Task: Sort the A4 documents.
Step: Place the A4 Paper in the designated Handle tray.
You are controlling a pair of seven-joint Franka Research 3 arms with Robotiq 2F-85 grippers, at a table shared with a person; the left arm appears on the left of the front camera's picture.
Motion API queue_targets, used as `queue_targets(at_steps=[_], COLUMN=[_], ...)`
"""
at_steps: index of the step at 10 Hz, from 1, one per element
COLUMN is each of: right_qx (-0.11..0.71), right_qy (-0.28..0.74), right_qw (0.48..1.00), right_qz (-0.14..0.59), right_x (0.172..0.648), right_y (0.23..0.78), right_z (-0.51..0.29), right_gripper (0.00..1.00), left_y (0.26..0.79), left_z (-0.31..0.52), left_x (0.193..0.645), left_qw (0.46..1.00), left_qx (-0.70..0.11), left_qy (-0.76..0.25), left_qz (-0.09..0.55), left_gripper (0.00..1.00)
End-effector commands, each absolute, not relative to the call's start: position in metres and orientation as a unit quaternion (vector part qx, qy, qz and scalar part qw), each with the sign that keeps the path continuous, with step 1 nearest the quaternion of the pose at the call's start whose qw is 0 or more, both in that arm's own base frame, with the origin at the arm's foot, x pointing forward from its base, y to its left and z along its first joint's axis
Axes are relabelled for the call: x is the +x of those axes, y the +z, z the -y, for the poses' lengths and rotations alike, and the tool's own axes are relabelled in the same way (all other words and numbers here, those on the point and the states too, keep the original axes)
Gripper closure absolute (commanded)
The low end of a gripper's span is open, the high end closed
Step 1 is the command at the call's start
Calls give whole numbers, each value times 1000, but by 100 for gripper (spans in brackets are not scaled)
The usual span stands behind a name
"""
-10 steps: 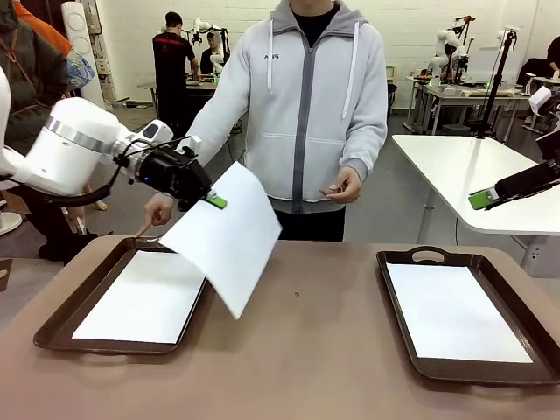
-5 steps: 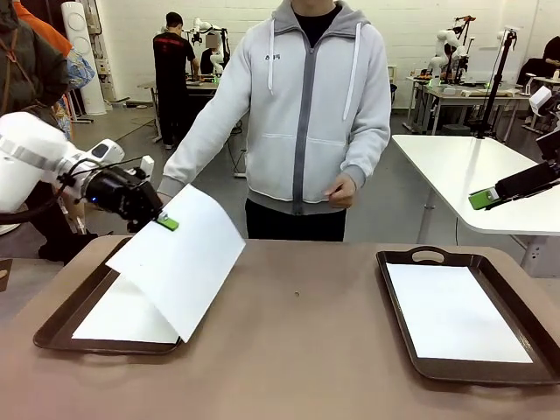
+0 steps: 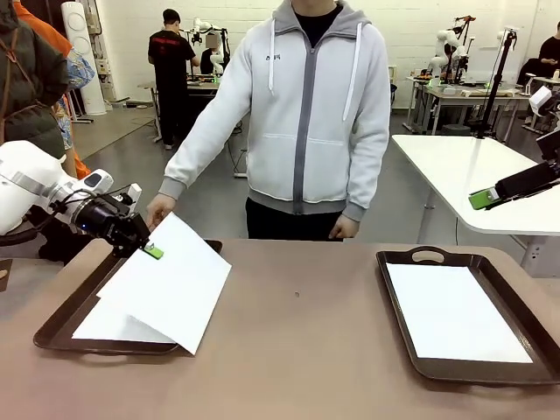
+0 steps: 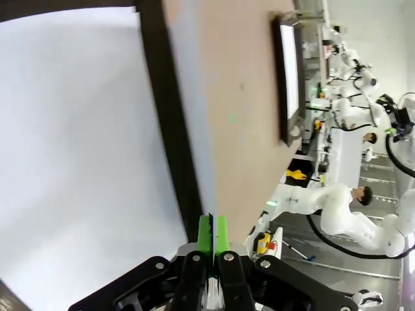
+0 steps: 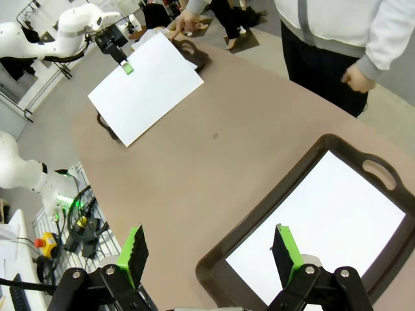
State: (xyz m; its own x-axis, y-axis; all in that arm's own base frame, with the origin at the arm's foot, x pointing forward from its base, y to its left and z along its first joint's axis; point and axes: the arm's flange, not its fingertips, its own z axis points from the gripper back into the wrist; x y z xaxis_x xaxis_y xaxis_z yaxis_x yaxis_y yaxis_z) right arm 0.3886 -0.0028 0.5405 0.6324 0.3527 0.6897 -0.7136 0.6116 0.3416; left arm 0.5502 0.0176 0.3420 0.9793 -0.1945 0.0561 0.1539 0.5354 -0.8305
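Sheet lowered over the left tray

The left gripper [image 3: 153,252], clenched on the white sheet [image 3: 168,284], has swung down from mid-air, so the sheet now slants across the left tray [image 3: 59,318]'s right edge over another sheet [image 3: 109,326]. The right gripper [image 5: 209,252] hangs released above the right tray [image 3: 401,297]. No legible writing.

- The left gripper [image 3: 150,250] is held low at the left, its jaws pinched shut on a sheet [image 3: 166,293].
- The right gripper [image 5: 207,256] is held high, its jaws spread wide and empty.
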Motion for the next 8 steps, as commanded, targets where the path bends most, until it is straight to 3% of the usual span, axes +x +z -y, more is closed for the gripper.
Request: queue_targets(at_steps=[1, 4, 8], right_qx=[309, 309, 309], right_qy=[316, 316, 316], right_qw=[848, 848, 848], right_qz=[292, 292, 292], right_x=[388, 388, 388], right_y=[540, 540, 540], right_z=[3, 3, 3], right_gripper=[0, 0, 0], left_y=[338, 337, 327], left_z=[-36, -52, -62], left_x=[564, 570, 566], left_qw=[899, 926, 937], left_qx=[-424, -366, -347], left_qy=[-99, -85, -44], left_qz=[-41, -43, -24], left_gripper=[99, 99, 99])
